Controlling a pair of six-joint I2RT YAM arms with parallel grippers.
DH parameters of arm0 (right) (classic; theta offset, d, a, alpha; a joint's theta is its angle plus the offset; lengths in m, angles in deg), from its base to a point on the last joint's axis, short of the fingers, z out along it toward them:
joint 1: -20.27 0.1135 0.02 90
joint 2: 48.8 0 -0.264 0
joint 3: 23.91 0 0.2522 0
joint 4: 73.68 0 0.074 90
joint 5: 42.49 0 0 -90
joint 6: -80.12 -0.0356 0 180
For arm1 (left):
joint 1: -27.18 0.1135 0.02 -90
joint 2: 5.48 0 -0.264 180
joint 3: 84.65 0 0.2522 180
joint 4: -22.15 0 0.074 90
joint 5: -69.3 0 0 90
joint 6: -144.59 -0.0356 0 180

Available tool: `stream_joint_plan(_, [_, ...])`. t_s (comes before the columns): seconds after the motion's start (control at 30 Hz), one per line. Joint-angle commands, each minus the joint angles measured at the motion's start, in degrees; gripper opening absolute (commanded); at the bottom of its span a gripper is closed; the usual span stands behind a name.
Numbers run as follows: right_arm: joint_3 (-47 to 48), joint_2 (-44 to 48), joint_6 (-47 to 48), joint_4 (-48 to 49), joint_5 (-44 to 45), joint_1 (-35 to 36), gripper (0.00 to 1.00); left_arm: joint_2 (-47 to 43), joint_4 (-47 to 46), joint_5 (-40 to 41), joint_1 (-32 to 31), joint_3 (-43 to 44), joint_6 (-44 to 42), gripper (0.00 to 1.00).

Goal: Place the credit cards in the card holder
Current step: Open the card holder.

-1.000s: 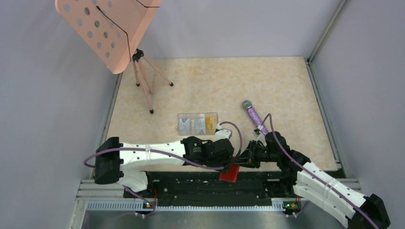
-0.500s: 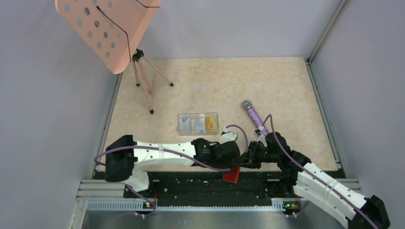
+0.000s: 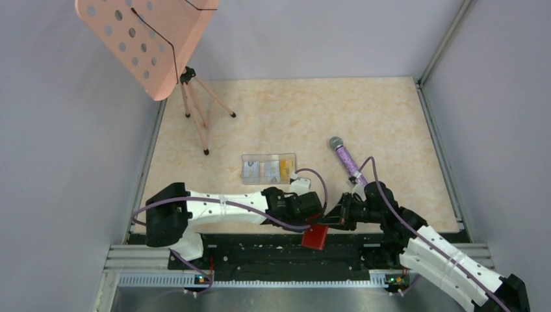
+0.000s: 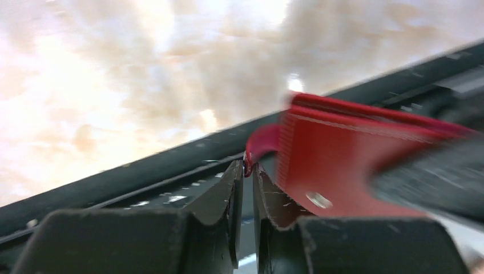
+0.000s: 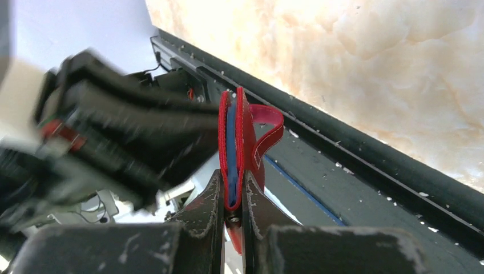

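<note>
Yellow and pale credit cards [image 3: 268,169] lie side by side in a clear tray [image 3: 245,158]. The tray's long axis runs nine to three, and it sits at about eleven o'clock from my left gripper [image 3: 314,212] in the overhead view, near but apart. My left arm is the nearer one to them.

My left wrist camera shows the left jaws drawn almost together, with the end of the curled tab [image 4: 261,142] pinched at their tips. The red card holder [image 4: 342,165] spreads off toward three o'clock from that pinch.

From overhead, the holder hangs over the black rail [image 3: 260,250] at the near edge. It is at five o'clock from my left gripper and seven o'clock from my right gripper [image 3: 333,220], between the two.

My right jaws are clamped on the holder's lower edge. It stands on edge there, leaves pointing to twelve, with the tab looping out at one o'clock. A blue strip shows between the leaves; I cannot tell whether it is card or lining.

I judge the next move is a pull on the tab away from my right grip.
</note>
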Motion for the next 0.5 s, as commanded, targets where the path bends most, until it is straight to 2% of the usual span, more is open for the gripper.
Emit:
stream_joint_plan(0.0, [1.3, 2.6, -0.6, -0.2, -3.9, 0.9, 0.0, -0.9, 6.3, 3.7, 2.4, -4.2, 2.7, 0.17])
stream_joint_plan(0.1, [1.1, 3.5, -0.7, -0.9, -3.8, 0.9, 0.0, -3.3, 5.2, 3.2, 3.1, -6.8, 3.3, 0.19])
stream_joint_plan(0.17, [0.9, 4.1, -0.6, -1.3, -3.7, 0.9, 0.0, -5.7, 4.2, 2.8, 3.3, -8.4, 3.1, 0.25])
stream_joint_plan(0.37, [0.3, 6.5, -0.6, -1.8, -3.3, 0.9, 0.0, -18.7, -6.2, -2.9, 4.0, -16.3, 1.6, 0.57])
stream_joint_plan(0.47, [-0.3, 7.7, -1.0, -1.7, -3.2, 0.9, 0.0, -27.3, -15.6, -6.5, 5.1, -23.5, 1.8, 0.64])
